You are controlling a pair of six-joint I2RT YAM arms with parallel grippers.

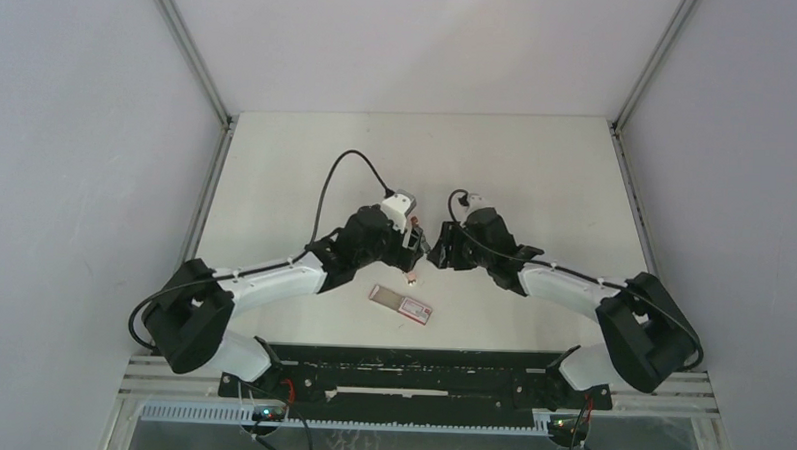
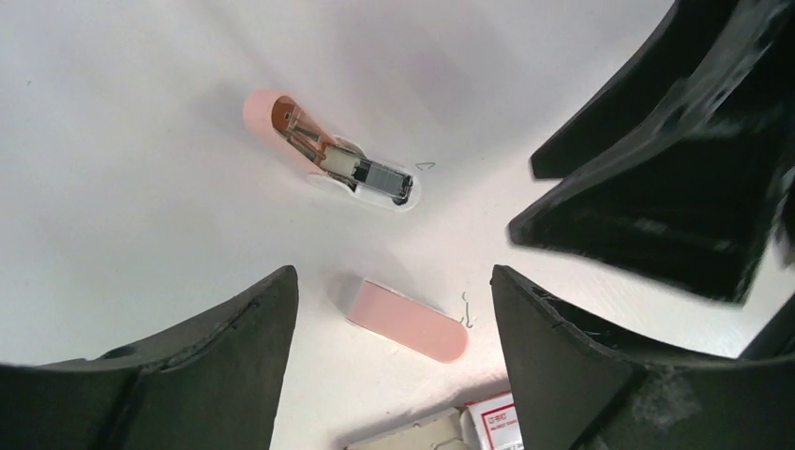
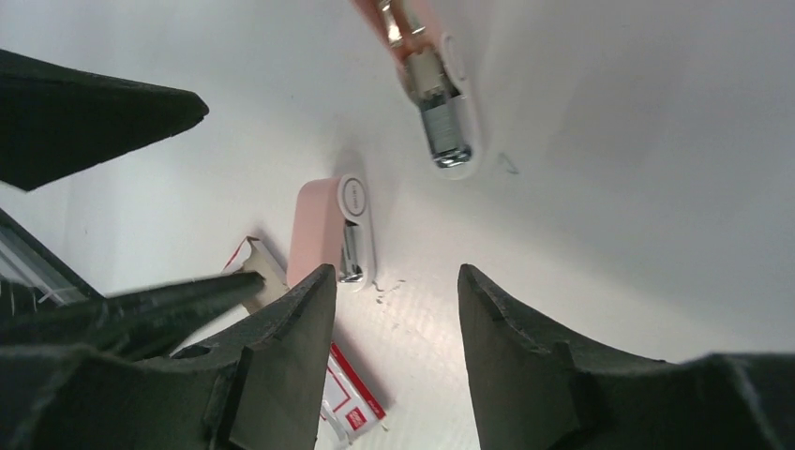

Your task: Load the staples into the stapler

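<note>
Two staplers lie on the white table. One's pink-and-white body point(image 2: 333, 159) point(image 3: 439, 89) has the metal track exposed. The second pink stapler point(image 2: 408, 321) point(image 3: 330, 234) lies nearer, with a chrome part on its white underside. The staples pack point(image 1: 400, 304) point(image 2: 489, 420) point(image 3: 354, 398), red with a white label, lies just in front of that stapler. My left gripper point(image 2: 392, 270) point(image 1: 414, 241) hovers open over the second pink stapler, apart from it. My right gripper point(image 3: 396, 269) point(image 1: 436, 248) is open beside it, with bare table between its fingers.
A few loose bent staples point(image 2: 466, 309) lie on the table near the pink staplers. The two grippers hang close together, with the right one's black fingers point(image 2: 675, 169) beside the left. White walls point(image 1: 98, 124) enclose the table on three sides.
</note>
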